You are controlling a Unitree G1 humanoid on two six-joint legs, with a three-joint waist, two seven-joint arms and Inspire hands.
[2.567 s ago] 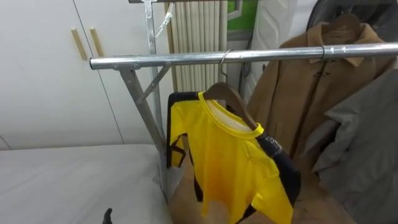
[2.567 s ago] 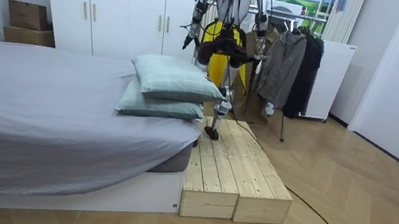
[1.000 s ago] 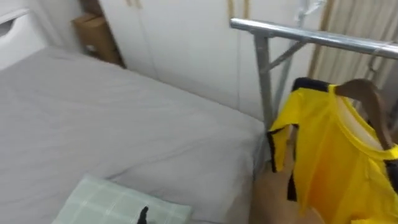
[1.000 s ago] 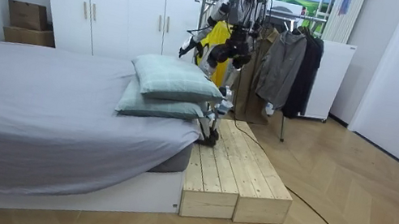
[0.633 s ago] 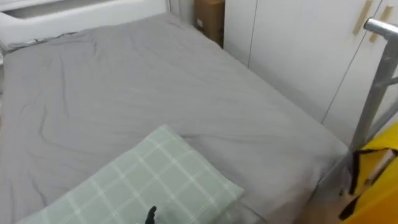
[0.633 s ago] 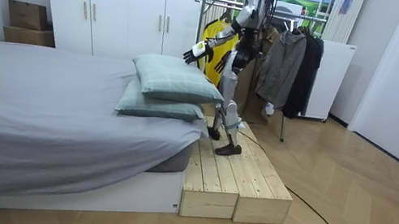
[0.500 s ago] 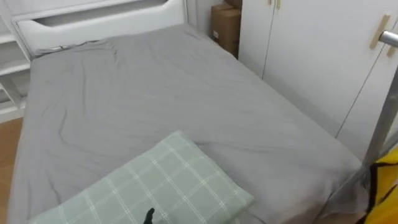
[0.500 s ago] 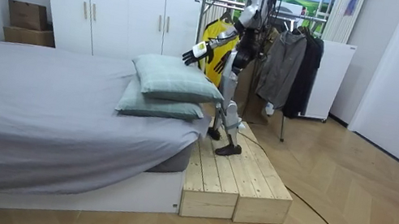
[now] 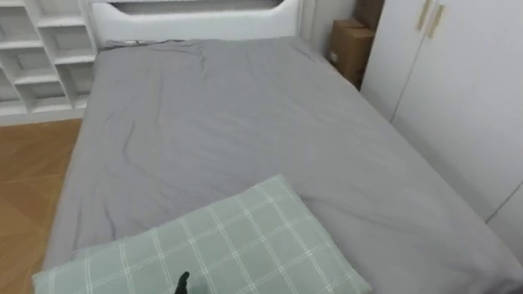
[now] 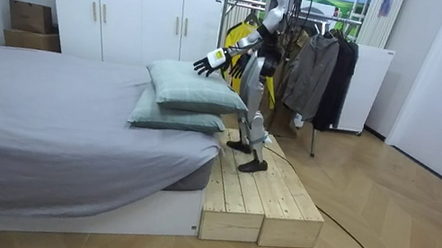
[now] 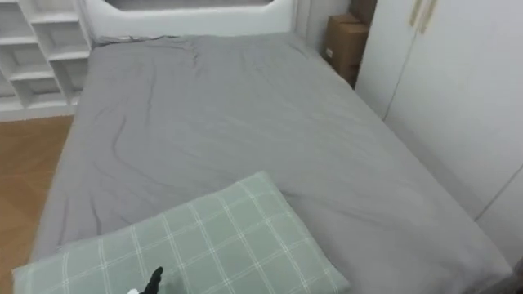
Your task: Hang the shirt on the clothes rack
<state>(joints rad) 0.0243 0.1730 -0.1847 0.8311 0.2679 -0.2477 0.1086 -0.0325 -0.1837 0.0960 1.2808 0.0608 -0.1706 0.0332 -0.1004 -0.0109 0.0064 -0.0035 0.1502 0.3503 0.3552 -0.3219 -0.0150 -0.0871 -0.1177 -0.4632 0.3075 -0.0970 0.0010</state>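
1. Since the earlier frames the robot has turned away from the rack to face the bed, and its head view has swung with it. The yellow shirt stays hung on the rack behind it.
2. Nearest, the left hand shows a dark fingertip over the checked pillow. In the room view it reaches out released, grasping nothing.
3. The right hand hangs just behind it, likewise spread and empty.
4. The robot stands on the wooden platform beside the bed.
5. Farther off are shelves, a cardboard box and a wardrobe.
6. The step in hand looks like fetching another garment. None lies on the grey sheet, so it should scan before reaching and mind the platform's edge.
7. No writing can be read anywhere.
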